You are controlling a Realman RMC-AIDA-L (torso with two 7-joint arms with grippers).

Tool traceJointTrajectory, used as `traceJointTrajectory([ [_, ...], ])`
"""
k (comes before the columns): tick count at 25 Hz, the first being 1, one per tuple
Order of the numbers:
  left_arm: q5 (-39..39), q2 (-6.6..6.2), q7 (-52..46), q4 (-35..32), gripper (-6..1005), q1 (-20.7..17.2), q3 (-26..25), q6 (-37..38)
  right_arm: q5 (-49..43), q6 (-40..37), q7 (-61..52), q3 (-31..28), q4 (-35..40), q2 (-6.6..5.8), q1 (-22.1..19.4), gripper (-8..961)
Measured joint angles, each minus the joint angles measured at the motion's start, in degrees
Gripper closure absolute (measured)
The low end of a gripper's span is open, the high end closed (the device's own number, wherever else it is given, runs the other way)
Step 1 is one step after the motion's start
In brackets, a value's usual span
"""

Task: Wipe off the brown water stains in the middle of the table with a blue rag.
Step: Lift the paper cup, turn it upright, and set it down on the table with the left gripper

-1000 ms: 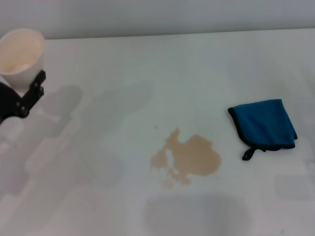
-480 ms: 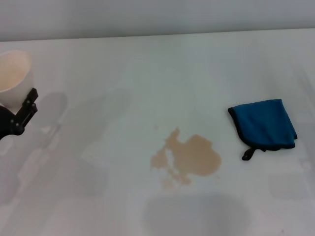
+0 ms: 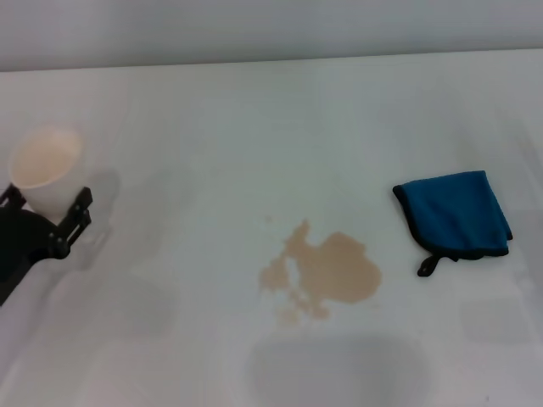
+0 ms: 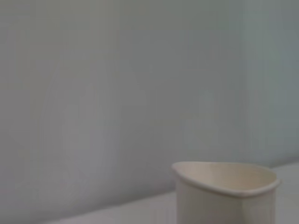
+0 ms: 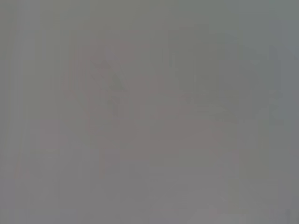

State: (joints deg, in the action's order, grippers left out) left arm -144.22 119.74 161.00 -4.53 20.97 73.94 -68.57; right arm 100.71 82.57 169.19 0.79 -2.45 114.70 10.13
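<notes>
the left gripper (image 3: 47, 212) grips a white paper cup (image 3: 44, 167) at the table (image 3: 254, 127) edge; the right gripper is not visible.

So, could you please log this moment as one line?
left hand: shut on paper cup, table's left edge | right hand: unseen | blue rag: untouched | brown water stains: unwiped

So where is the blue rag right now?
In the head view the blue rag lies flat on the table at the robot's right, beside the brown water stains without touching them.
</notes>
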Motion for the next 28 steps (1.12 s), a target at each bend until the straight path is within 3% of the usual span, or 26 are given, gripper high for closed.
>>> traceJointTrajectory([
  [12,0.50,0.37,-1.18,1.49,346,2.29,0.05,9.38,0.00,0.25,0.00,0.01,0.44,0.00,1.40,124],
  [28,0.36,0.32,-0.85,1.17,305,2.40,4.74,9.63,0.01,0.83,0.00,-0.35,1.60,0.00,1.88,125],
])
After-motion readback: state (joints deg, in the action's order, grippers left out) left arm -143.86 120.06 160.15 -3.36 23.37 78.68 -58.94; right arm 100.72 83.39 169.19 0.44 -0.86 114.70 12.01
